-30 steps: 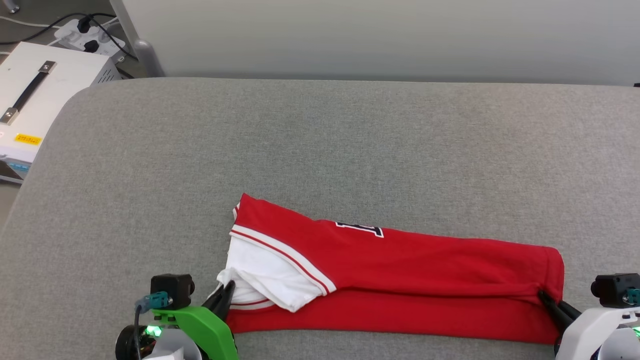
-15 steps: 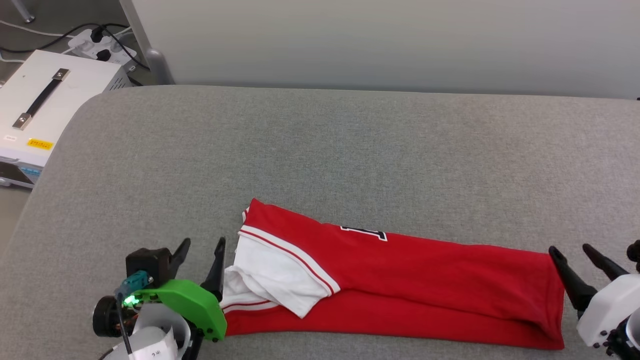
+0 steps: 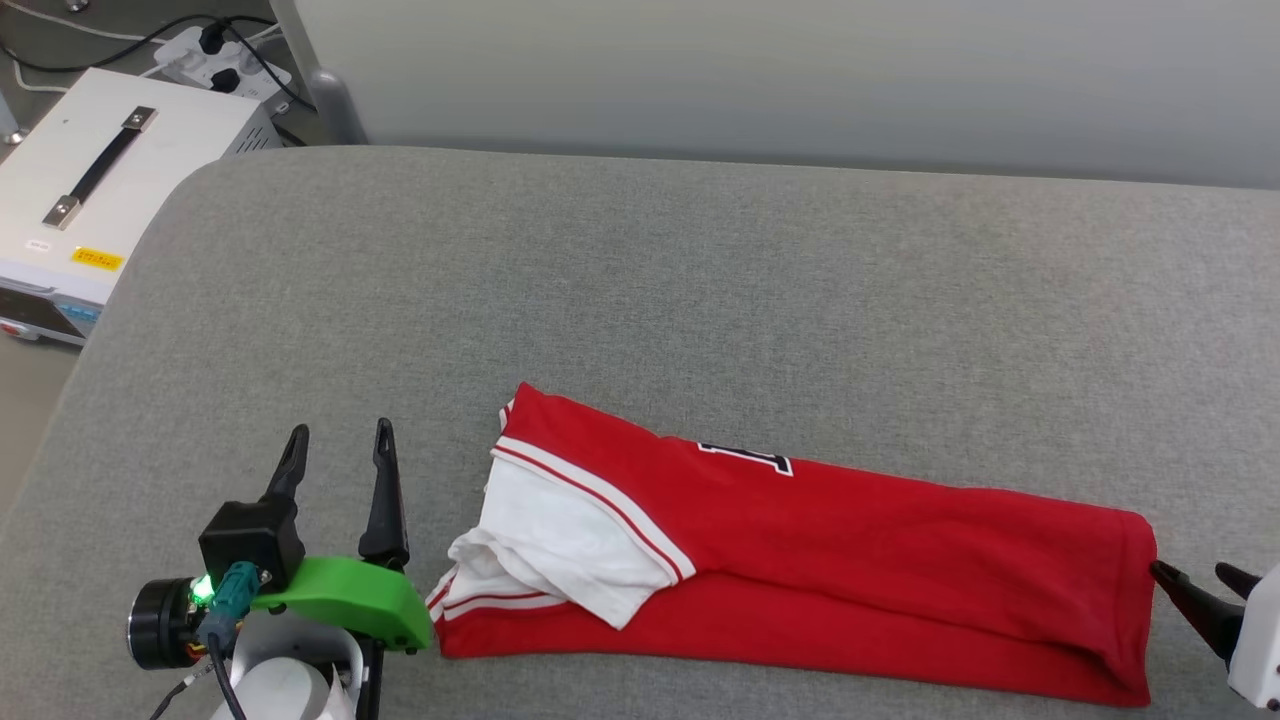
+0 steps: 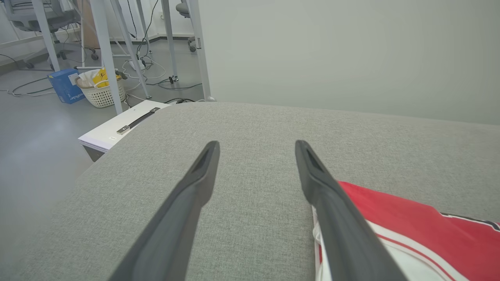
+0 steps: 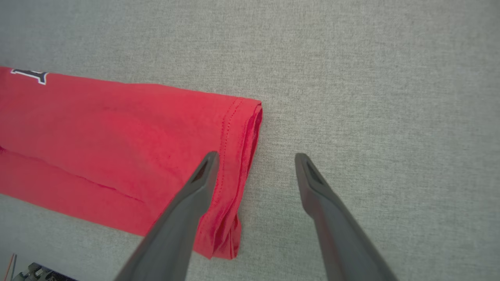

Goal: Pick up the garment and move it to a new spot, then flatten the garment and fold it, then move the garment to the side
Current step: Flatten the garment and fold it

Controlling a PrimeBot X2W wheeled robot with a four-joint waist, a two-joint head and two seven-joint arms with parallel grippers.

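Note:
The garment (image 3: 820, 560) lies folded into a long red band on the grey cushion, its white sleeve with striped trim at the left end and a sliver of black print on its top edge. My left gripper (image 3: 340, 440) stands open just left of the sleeve end, holding nothing; in the left wrist view the garment (image 4: 414, 230) lies beside the gripper's (image 4: 256, 150) right finger. Off the hem end, my right gripper (image 3: 1195, 578) is open and empty. In the right wrist view the red hem (image 5: 234, 156) lies under the gripper's (image 5: 254, 160) left finger.
The grey cushion (image 3: 640, 290) stretches bare behind and to both sides of the garment. A white box with a black handle (image 3: 100, 200) and a power strip (image 3: 225, 55) sit off the left edge. A pale wall (image 3: 780, 70) runs behind.
Both grippers have let go of the garment's ends, opened and backed away from it, the left one further left, the right one up and to the right. The head camera has shifted.

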